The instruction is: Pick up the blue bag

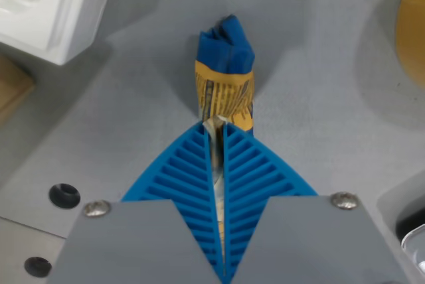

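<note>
Here, going left to right: a white socket block (50,5) at the wrist view's left, then the blue bag (226,75) pinched in the closed claw (218,128), long axis pointing away up-frame above the grey surface (319,65). Its yellow label (224,95) print seems unreadable.

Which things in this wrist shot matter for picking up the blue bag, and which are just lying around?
Part of the job:
- blue bag, with its yellow printed band, pinched at one end
- gripper, blue ribbed fingers closed on the bag

Just lying about:
- white block with holes, upper left of the wrist view
- yellow object, cut off at the right edge
- grey table underneath
</note>
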Robot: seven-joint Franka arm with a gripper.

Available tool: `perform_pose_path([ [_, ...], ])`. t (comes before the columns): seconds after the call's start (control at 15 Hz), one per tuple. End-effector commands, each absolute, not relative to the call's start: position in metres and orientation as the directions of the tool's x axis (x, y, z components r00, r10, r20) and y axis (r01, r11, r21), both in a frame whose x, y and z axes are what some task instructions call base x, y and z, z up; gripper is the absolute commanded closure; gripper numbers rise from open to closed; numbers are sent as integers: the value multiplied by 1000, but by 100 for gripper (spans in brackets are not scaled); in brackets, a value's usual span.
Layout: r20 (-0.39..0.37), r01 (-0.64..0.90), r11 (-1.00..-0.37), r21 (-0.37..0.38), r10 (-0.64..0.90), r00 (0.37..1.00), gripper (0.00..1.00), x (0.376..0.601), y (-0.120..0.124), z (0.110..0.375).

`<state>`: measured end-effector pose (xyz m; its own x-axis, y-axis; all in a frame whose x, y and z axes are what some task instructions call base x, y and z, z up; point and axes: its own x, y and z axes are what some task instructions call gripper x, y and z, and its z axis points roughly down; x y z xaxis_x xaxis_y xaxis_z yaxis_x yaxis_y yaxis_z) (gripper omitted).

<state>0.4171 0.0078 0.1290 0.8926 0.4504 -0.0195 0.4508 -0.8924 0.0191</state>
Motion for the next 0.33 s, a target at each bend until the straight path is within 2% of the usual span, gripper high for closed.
perform_pose_path([
  [0.07,46,466,-882,75,470,882,100,401,3,149],
  [0.33,32,469,-881,65,471,881,100,404,2,169],
])
